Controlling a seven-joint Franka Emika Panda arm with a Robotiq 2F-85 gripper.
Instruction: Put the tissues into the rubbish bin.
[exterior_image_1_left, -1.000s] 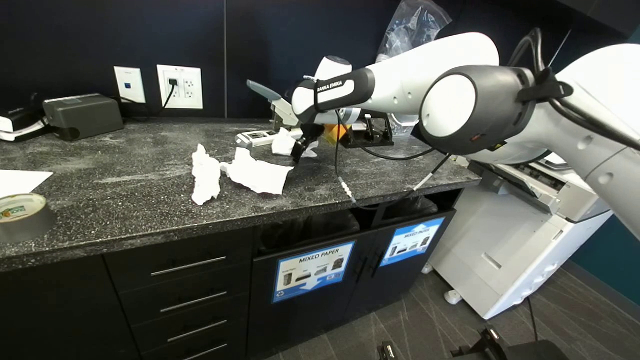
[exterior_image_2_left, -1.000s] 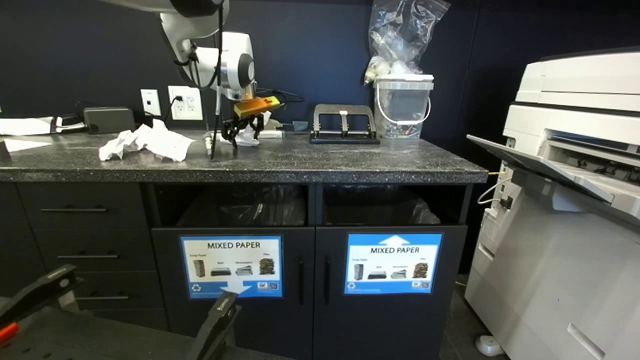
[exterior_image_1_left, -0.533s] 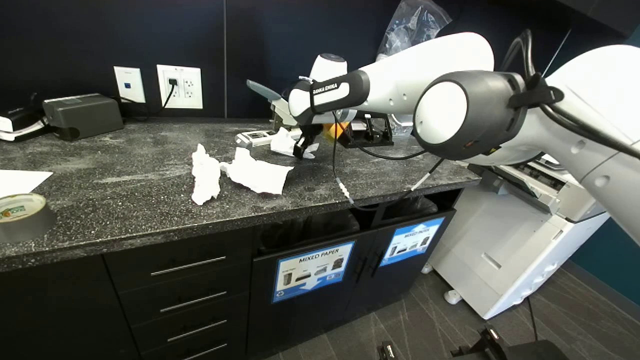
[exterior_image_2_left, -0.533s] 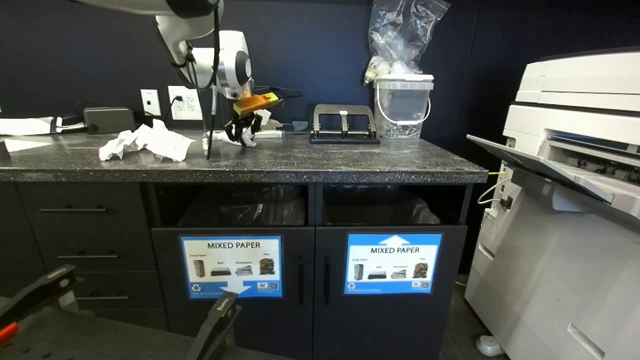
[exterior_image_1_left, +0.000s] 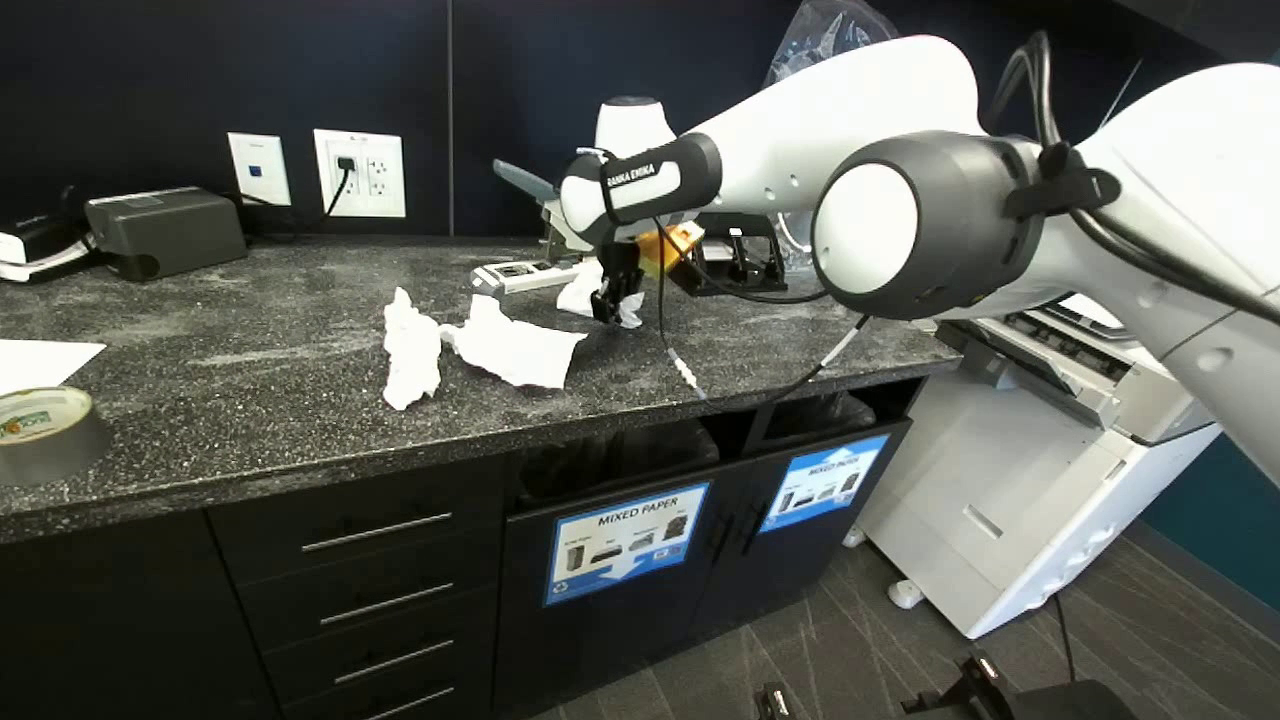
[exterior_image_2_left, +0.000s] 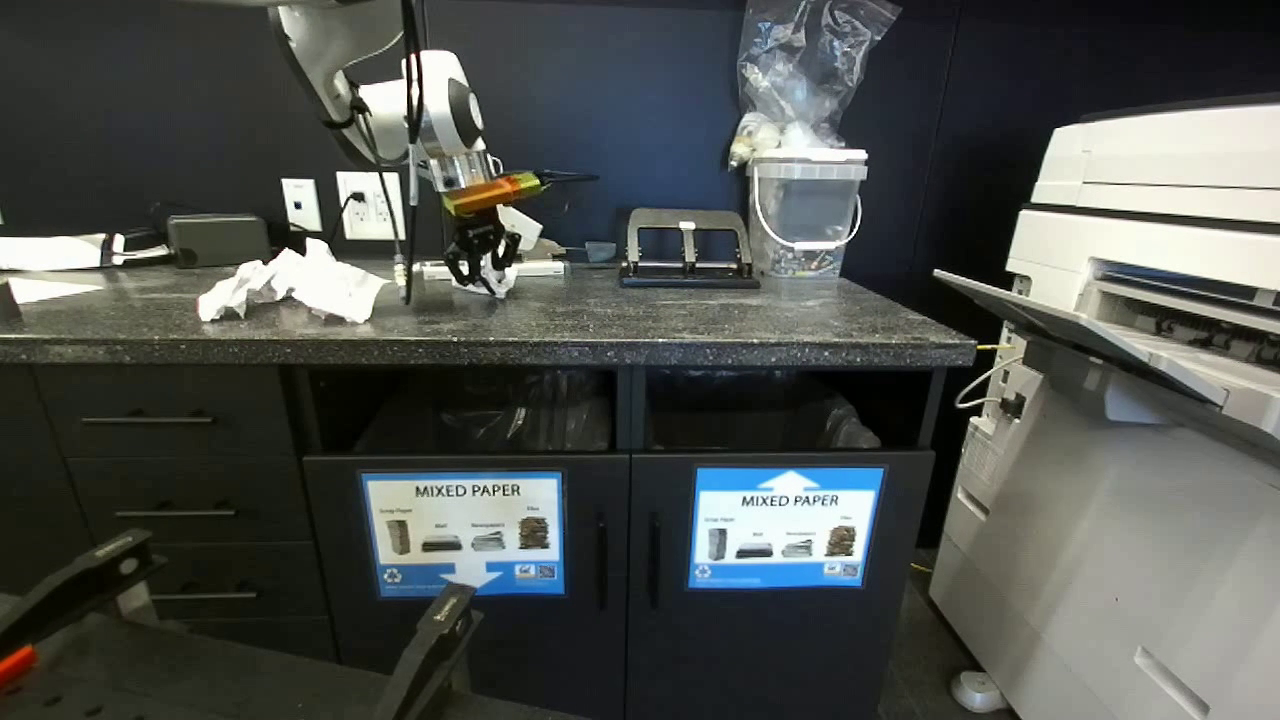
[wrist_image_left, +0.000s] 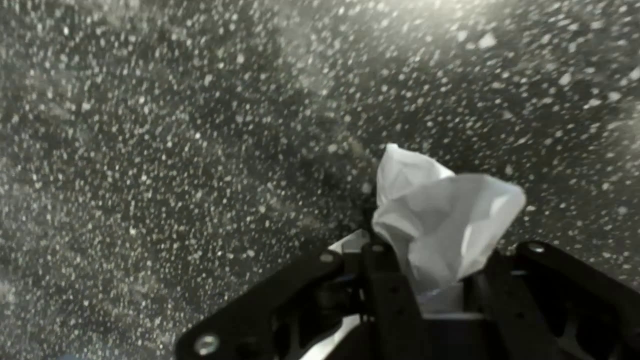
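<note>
In the wrist view the base of a crumpled white tissue (wrist_image_left: 445, 220) disappears into the tool (wrist_image_left: 435, 272), and a further white fold (wrist_image_left: 352, 242) shows to the left; whether it is the same sheet cannot be told. In an exterior view the arm (exterior_image_1_left: 850, 120) blocks part of the printer (exterior_image_1_left: 1000, 480), and the tape roll (exterior_image_1_left: 45, 435) is cut off by the edge; the depths of the plastic-lined bins (exterior_image_2_left: 570, 410) are dark and hidden by the cabinet doors (exterior_image_2_left: 780, 640). The tool is pressed together, pinching the tissue low over the table (exterior_image_2_left: 650, 310); whether its underside touches is unclear. The tissue fans out from the grip, one peak pointing up the wrist view, the wider fold leaning right. Two loose tissues lie on the table: one (exterior_image_1_left: 411, 350) runs back to front, the other (exterior_image_1_left: 515, 345) crosswise, its flat flap toward the tool.
</note>
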